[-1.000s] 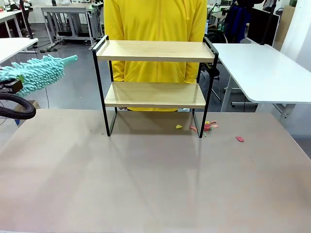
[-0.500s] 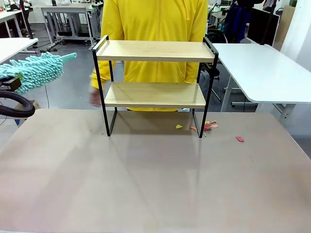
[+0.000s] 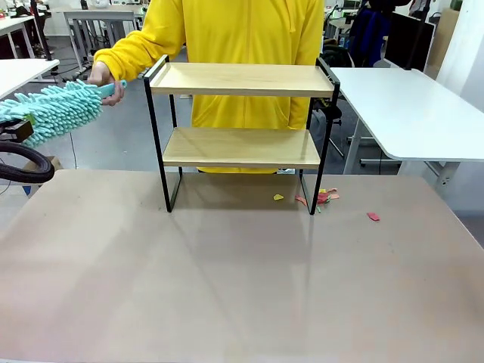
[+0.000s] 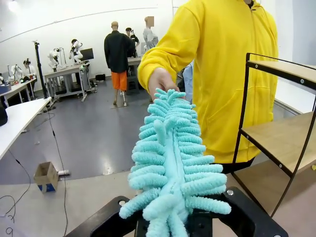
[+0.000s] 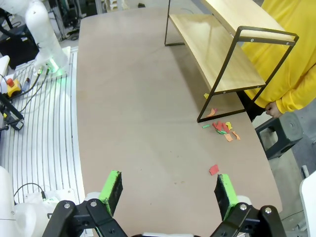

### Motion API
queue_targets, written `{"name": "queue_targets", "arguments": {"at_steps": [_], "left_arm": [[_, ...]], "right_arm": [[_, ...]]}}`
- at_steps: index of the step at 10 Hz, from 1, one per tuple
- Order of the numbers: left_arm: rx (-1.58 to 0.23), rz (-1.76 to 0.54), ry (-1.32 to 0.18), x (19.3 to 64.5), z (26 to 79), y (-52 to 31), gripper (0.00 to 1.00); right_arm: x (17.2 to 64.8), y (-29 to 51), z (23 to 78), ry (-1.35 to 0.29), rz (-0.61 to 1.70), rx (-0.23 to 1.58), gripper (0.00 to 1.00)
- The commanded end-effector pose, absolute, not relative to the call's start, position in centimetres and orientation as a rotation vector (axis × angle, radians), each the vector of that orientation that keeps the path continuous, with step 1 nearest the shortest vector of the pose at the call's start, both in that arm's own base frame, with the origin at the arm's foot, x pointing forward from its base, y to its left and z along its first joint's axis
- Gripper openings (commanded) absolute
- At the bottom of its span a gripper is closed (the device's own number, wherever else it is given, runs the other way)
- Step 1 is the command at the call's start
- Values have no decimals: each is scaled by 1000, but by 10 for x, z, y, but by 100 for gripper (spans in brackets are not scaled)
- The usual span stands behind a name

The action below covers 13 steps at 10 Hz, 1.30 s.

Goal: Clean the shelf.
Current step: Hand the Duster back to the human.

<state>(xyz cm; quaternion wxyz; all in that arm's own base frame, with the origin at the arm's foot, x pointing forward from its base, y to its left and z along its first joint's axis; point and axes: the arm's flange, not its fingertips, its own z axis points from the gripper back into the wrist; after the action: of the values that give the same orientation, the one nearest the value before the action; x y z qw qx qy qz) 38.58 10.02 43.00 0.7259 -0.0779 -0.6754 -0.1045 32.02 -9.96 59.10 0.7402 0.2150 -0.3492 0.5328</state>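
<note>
Left of the shelf point(image 3: 240, 125), a teal duster point(image 3: 53, 112) is pinched by the left gripper point(image 4: 177, 224), its tip taken by the person's hand point(image 3: 102, 76), apparently a handover; the right gripper point(image 5: 168, 190) is spread, idle.

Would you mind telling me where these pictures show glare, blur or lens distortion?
Front view: even light, a soft sheen on the table, faint shadow under the shelf. Left wrist view: the duster looms large and near, its lower tufts slightly soft; background walls bow. Right wrist view: the table's edges curve from the wide lens; paper scraps stay sharp.
</note>
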Motion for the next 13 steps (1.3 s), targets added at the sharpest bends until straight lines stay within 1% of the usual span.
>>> {"name": "queue_targets", "arguments": {"at_steps": [1,4,5,6,7,8,10,13], "left_arm": [[-181,-223,-1494,385,434,102,17],[-181,-223,-1494,385,434,102,17],[-171,-229,-1487,386,430,100,28],[-263,-277,-1456,381,434,98,74],[-264,-263,-1421,380,439,98,86],[-254,-250,-1405,377,446,100,100],[-294,-194,-1382,366,473,107,100],[-364,-76,-1435,345,550,122,100]], "right_arm": [[321,-100,592,-792,1187,475,100],[321,-100,592,-792,1187,475,100],[321,-100,592,-792,1187,475,100],[321,-100,592,-792,1187,475,100],[321,-100,592,-792,1187,475,100],[321,-100,592,-792,1187,475,100],[321,-100,592,-792,1187,475,100],[321,-100,592,-792,1187,475,100]]}}
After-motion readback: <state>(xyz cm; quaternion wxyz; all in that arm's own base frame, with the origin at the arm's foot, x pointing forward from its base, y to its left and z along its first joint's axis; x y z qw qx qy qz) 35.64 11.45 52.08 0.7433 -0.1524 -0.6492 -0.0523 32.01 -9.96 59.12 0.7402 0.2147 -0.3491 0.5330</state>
